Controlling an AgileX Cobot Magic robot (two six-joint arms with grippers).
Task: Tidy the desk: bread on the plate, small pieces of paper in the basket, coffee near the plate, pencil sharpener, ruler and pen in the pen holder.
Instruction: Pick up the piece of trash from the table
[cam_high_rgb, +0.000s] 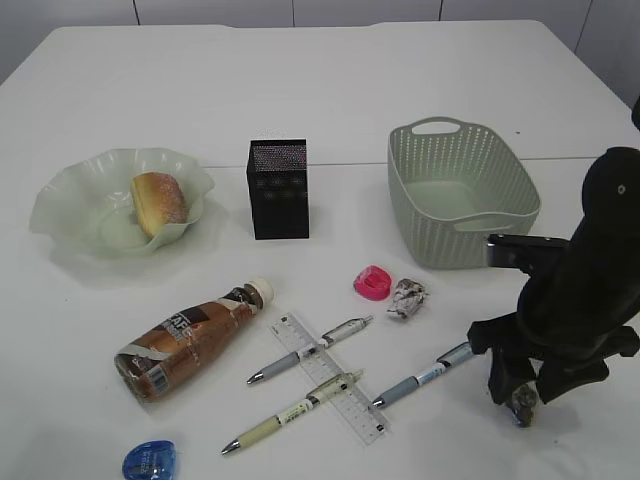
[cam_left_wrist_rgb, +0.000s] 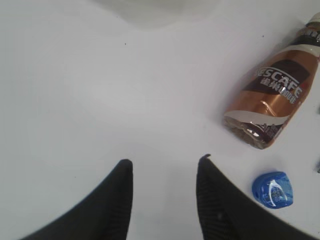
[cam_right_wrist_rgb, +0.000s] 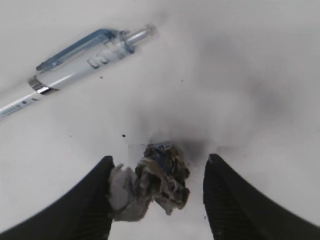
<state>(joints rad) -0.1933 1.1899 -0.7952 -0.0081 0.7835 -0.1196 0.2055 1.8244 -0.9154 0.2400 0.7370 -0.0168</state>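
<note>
Down at the right front of the desk (cam_high_rgb: 330, 80), one small piece of paper (cam_right_wrist_rgb: 152, 182), a crumpled white and grey ball, lies on the surface between the fingers of the right gripper (cam_right_wrist_rgb: 157, 192). In the right wrist view it touches the left finger (cam_right_wrist_rgb: 95, 200), while a gap separates it from the right one, so the jaws stand around the ball without clenching it. A blue-barrelled pen (cam_right_wrist_rgb: 75, 57) lies just beyond it.

A second paper ball (cam_high_rgb: 407, 297) sits nearer the middle, just beside a pink pencil sharpener (cam_high_rgb: 372, 283) and in front of the basket (cam_high_rgb: 462, 215), whose visible part holds nothing. The bread (cam_high_rgb: 159, 203) rests in the plate (cam_high_rgb: 70, 205) at the left. The pen holder (cam_high_rgb: 278, 188) stands upright between plate and basket.

The coffee (cam_high_rgb: 190, 338) lies on its side in front of the plate, cap pointing toward the middle. A blue pencil sharpener (cam_high_rgb: 149, 461) sits at the near edge below it. The ruler (cam_high_rgb: 328, 377) lies diagonally with a grey pen (cam_high_rgb: 310, 351) across its far end and a pale yellow pen (cam_high_rgb: 292, 411) across its near end.

The left gripper (cam_left_wrist_rgb: 165, 167) hovers over bare desk with its fingers apart and nothing between them, the coffee and blue sharpener off to its right.
</note>
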